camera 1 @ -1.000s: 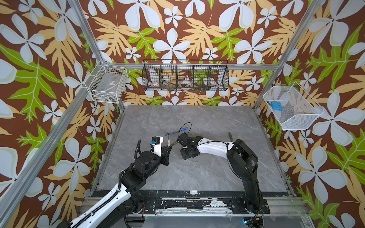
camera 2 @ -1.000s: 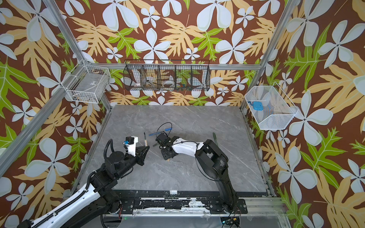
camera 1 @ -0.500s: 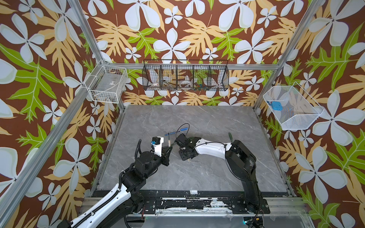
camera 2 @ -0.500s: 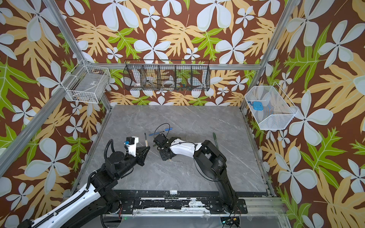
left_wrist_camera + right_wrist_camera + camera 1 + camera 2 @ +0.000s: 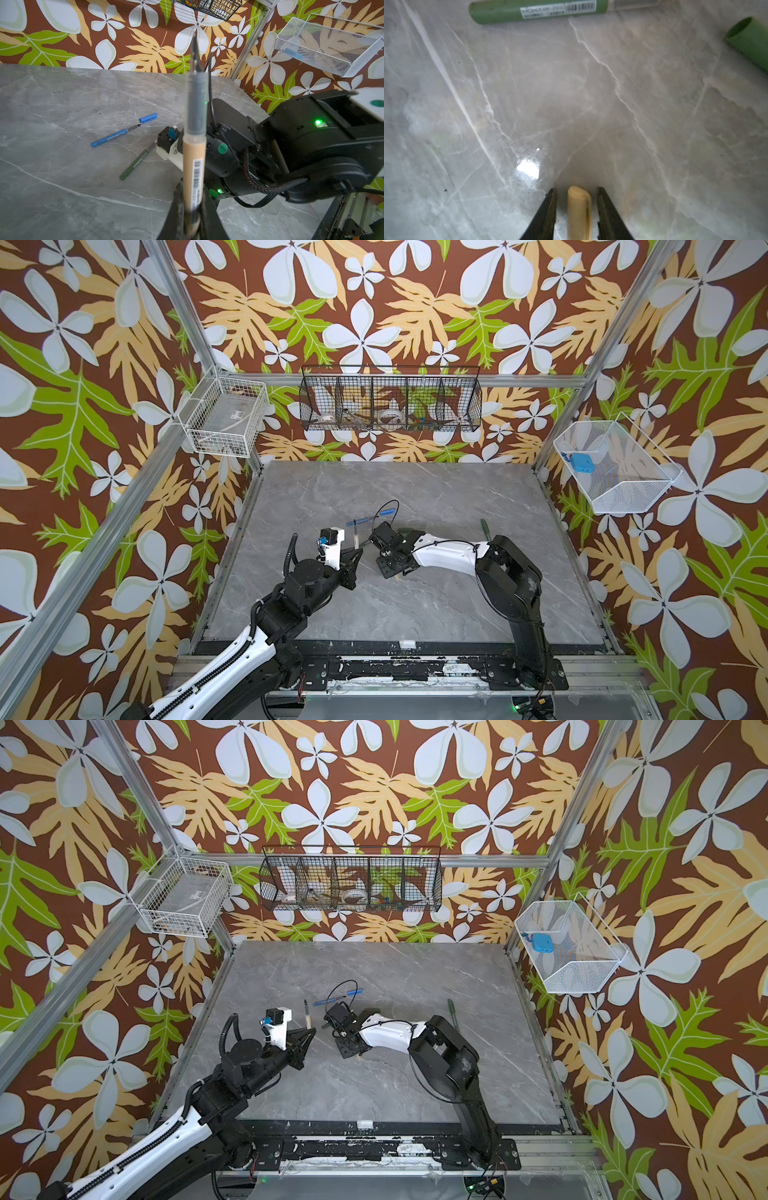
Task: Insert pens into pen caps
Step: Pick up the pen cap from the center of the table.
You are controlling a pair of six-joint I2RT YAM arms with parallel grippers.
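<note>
Bright even light; glare spot on table (image 5: pixel 528 168); right wrist view blurred throughout

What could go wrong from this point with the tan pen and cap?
The tan cap lies loose on the table between the open jaws of the right gripper; closing might roll or skew it. The left gripper pinches the tan pen near its back end, so it could pivot during capping.

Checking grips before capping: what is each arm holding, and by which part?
Left jaws are shut on the tan pen near its back end, tip pointing away. Right jaws straddle the tan cap with gaps both sides, so nothing held there.
</note>
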